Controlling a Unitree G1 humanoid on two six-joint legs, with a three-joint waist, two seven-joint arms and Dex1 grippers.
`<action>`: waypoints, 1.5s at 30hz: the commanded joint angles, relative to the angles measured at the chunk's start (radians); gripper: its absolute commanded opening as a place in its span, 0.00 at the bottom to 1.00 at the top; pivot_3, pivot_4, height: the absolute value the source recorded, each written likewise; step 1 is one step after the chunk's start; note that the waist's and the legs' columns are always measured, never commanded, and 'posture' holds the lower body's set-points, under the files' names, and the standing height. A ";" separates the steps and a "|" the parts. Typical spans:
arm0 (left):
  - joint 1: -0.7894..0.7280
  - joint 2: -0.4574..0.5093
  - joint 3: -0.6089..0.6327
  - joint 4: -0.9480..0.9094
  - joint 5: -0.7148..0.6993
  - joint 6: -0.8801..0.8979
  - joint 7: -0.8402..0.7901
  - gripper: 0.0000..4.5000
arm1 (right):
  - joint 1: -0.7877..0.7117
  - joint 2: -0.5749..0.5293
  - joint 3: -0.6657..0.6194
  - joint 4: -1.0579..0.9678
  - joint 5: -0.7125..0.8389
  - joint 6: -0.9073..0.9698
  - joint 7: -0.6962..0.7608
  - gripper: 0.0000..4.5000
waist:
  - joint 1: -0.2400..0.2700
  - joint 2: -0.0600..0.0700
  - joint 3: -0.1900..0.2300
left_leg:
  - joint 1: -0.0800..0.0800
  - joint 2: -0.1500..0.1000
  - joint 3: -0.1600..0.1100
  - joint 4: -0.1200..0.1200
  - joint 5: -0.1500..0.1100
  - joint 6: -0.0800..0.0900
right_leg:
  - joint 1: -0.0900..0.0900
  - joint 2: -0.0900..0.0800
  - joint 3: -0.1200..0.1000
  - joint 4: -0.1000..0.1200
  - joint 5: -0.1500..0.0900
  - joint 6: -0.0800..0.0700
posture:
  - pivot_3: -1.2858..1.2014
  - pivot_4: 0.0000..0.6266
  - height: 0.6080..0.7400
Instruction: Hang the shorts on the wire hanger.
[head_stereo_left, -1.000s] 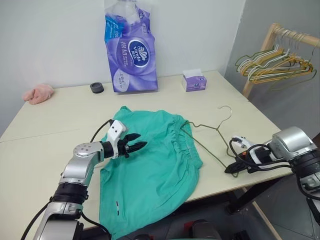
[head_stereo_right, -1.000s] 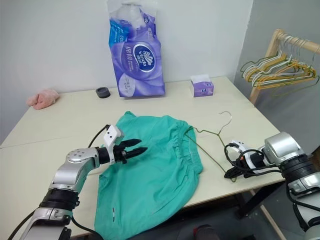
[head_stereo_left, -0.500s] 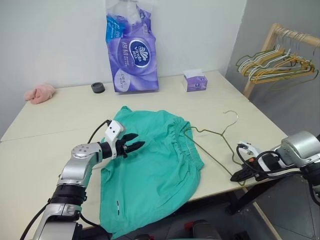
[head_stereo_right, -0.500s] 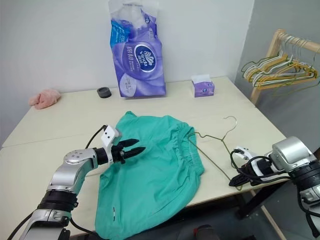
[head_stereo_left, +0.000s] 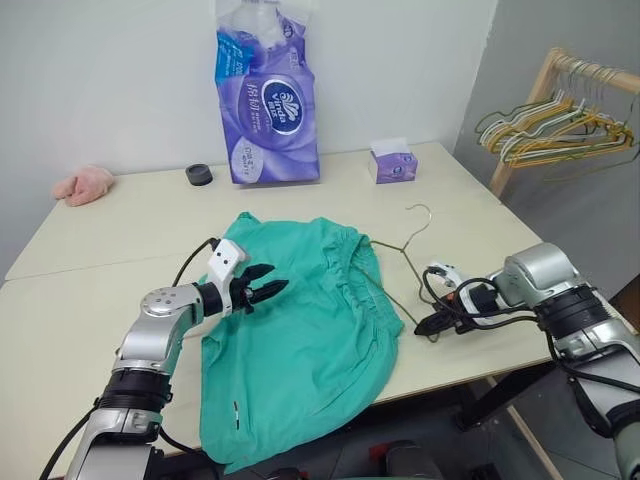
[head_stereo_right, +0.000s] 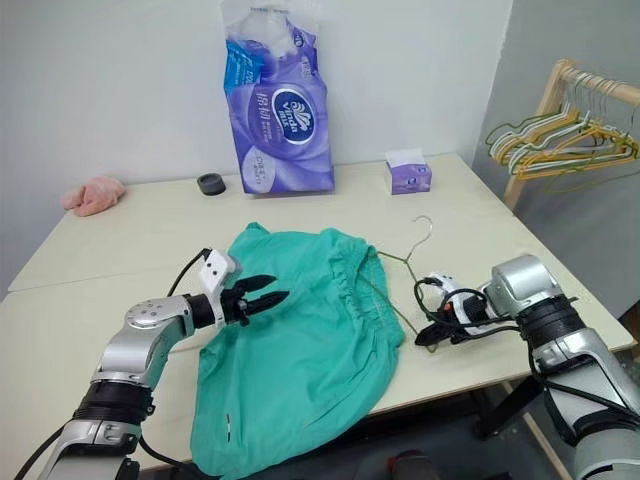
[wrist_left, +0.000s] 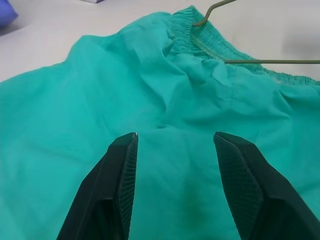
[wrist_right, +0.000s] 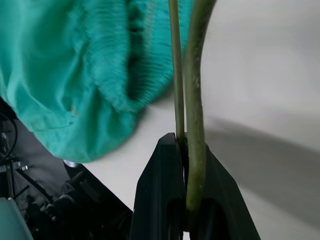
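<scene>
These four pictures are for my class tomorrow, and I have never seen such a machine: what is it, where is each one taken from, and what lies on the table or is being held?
It is a humanoid robot with two arms, each ending in a two-fingered black tool. The two wide pictures come from a pair of cameras on its head, looking down over the arms. The two close pictures come from a camera on each wrist, looking along that arm's fingers.

On the table lie teal-green shorts, a thin wire hanger partly tucked into their waistband, a purple pack of tissue, a small purple tissue box, a black ring and a pink cloth. More hangers hang on a rack at the right.

The left tool hovers open over the shorts, holding nothing. The right tool is clamped on the wire hanger's corner.
</scene>
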 joint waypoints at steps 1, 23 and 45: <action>-0.036 0.006 0.057 -0.012 -0.024 -0.009 0.033 0.56 | -0.042 0.020 -0.074 -0.080 0.043 -0.058 0.028 0.00 | 0.000 0.000 0.000 | 0.000 0.000 0.000 0.000 0.000 0.000 | 0.000 0.000 0.000 0.000 0.000 0.000 | 0.47 0.00 1.00; -0.335 0.320 0.104 0.012 -0.099 0.038 -0.233 0.99 | 0.089 0.083 0.070 -0.264 -0.433 -0.856 -0.172 0.00 | -0.013 0.003 0.000 | -0.006 0.000 0.001 -0.001 0.003 -0.005 | -0.007 0.001 0.001 0.000 0.000 0.000 | 0.46 0.00 1.00; -0.382 0.208 -0.211 0.175 0.173 -0.381 -0.490 0.95 | 0.116 0.051 0.100 -0.367 -0.641 -1.034 -0.074 0.00 | -0.033 0.003 0.001 | -0.006 0.002 0.000 -0.001 0.003 -0.005 | -0.007 0.004 0.000 0.001 0.000 0.000 | 0.45 0.00 1.00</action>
